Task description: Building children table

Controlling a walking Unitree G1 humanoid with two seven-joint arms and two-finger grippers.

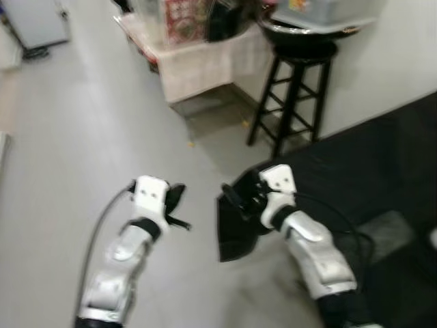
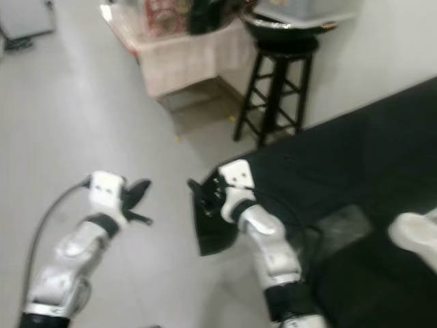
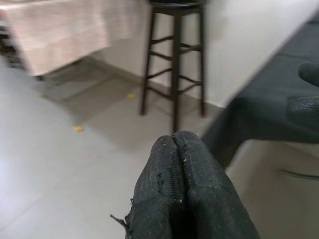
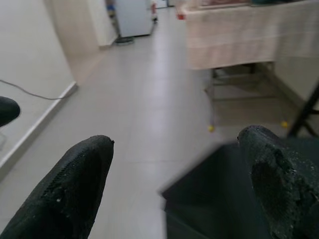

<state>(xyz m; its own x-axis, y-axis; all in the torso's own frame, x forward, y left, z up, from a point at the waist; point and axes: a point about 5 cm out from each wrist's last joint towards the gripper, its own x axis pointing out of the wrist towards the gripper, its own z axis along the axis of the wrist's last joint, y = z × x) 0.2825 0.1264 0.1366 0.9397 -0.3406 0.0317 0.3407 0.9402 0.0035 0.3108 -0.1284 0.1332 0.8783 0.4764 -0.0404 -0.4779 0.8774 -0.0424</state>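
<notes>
Two silver arms [image 1: 119, 256] with glossy rounded shells end in white box-shaped wrists with a black band behind each. A thin black cable [image 1: 95, 229] loops off the left arm toward seven o'clock. The left gripper [image 1: 176, 205] and right gripper [image 1: 239, 198] carry long black fingers [image 4: 75, 189] with a coarse, pitted, frayed covering.

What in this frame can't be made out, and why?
- Items on the cloth-covered table: blurred and cut by the top edge in both eye views.
- Contents of the grey bin on the black stool: cropped at the top, blurred.
- White object on the black surface: cut by the right edge, unidentifiable.
- Children's table parts: none recognisable.
</notes>
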